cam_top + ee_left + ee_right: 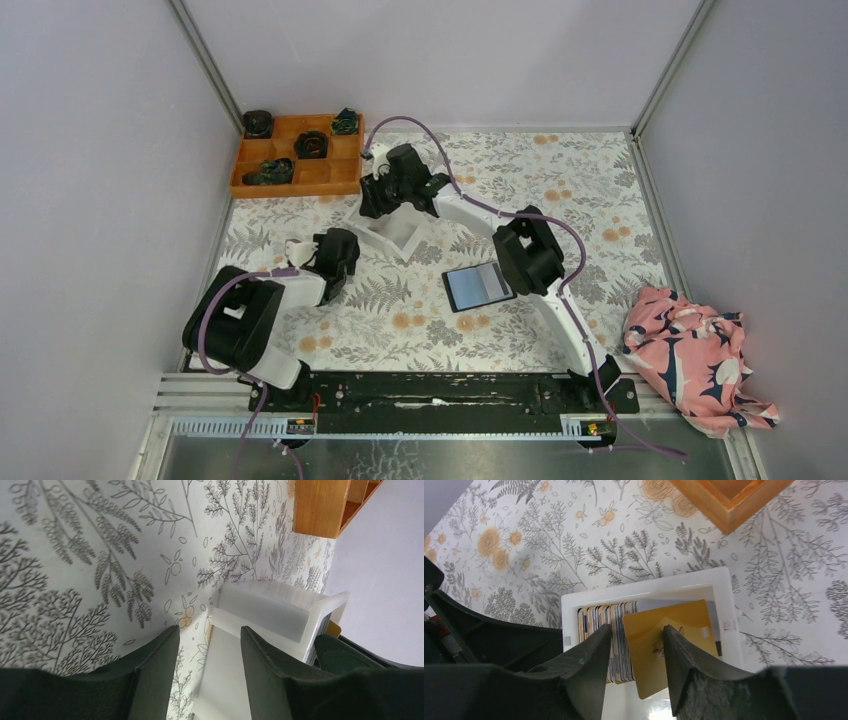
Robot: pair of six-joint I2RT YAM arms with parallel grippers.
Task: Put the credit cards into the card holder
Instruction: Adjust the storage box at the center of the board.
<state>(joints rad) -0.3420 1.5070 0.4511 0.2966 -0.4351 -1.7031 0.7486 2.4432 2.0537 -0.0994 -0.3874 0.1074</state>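
In the white tray, credit cards on edge, gold card at right hand, grip unclear, left hand half-open

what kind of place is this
Probably a robot lab test cell: plain grey walls box in a floral-covered table, with the left arm and right arm bolted to a rail at its near edge.

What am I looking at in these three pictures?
Two robot arms work at a flower-patterned table. One picture looks down from above; the other two come from cameras on each wrist. On the table: an orange box, a white tray partly filled with credit cards, an open card holder and a pink cloth. The right gripper hovers with jaws apart over a gold card in the tray. The left gripper sits at the tray's edge; whether it grips it is unclear.
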